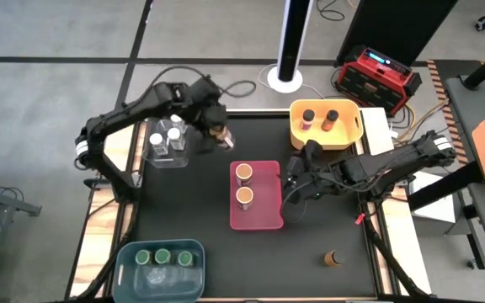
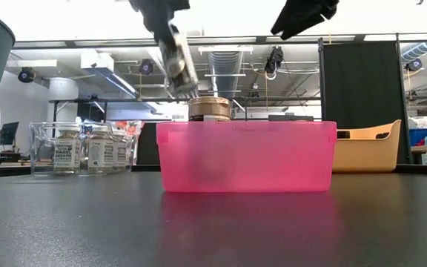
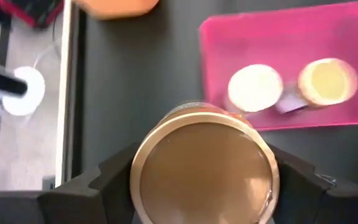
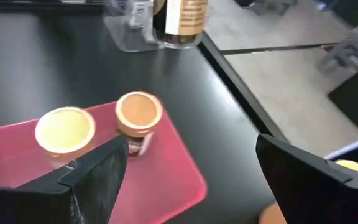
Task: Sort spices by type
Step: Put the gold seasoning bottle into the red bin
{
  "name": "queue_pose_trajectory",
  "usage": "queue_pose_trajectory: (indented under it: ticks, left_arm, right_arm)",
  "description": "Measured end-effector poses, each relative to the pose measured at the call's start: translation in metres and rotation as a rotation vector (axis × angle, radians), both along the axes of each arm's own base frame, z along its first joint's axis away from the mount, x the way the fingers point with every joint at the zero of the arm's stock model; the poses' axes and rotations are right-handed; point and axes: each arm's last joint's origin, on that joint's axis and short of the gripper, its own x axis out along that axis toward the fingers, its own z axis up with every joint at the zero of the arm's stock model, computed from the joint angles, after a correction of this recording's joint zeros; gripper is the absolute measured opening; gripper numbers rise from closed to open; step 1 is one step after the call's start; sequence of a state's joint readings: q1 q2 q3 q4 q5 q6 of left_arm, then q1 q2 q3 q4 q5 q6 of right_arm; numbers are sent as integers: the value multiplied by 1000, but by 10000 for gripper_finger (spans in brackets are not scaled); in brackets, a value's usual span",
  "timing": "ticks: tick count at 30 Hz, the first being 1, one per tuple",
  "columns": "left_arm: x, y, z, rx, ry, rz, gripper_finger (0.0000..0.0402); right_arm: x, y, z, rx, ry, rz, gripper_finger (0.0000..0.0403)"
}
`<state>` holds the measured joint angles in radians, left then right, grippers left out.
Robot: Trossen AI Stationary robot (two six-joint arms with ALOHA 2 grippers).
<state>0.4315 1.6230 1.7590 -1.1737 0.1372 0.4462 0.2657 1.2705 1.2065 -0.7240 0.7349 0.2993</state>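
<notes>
A lone dark-lidded jar (image 1: 333, 257) stood unsorted on the mat at the table's near edge, well apart from every bin. At the near left corner the blue bin (image 1: 125, 252) held three green-lidded jars (image 1: 162, 256).

In the middle, the pink bin (image 1: 270, 220) held two orange-lidded jars (image 1: 244, 185), one behind the other. Beside its right wall the right gripper (image 1: 293, 195) waited with fingers spread and nothing between them.

Beyond the pink bin's far left corner, the left gripper (image 1: 219, 135) was clamped on a brown-lidded jar (image 3: 205, 169), carried clear of the mat and short of the bin. The wrist view showed the fingers (image 3: 107, 180) on either side of the jar, gripping it below the lid.

The risk lay in the drop: released before the jar cleared the pink rim, it would likely strike the wall and roll across the mat. Lowered too close to the two jars already inside, it could knock them over. The right gripper, close by that bin, could also be struck if both arms moved in together.

At the far left the clear bin (image 1: 153, 158) held three white-lidded jars (image 1: 166, 135). At the far right the yellow bin (image 1: 350, 133) held two dark-lidded jars (image 1: 320, 116).
</notes>
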Motion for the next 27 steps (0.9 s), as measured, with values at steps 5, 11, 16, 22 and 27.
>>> queue_pose_trajectory:
  ticks: [5,11,16,22,27]
  left_arm:
    - [13,-38,11,16,-45,-118,258]
    - [29,-81,13,88,-104,-261,261]
    - [39,-109,10,142,-142,-333,262]
    - [47,-133,4,171,-152,-355,263]
    - [57,-142,-3,252,-144,-308,264]
  right_arm:
    - [8,4,-13,17,-74,50,345]
    - [14,10,-30,19,-175,107,345]
    - [18,11,-30,19,-254,118,345]
    - [24,15,-19,-6,-268,225,345]
    - [39,20,-18,-65,-219,314,345]
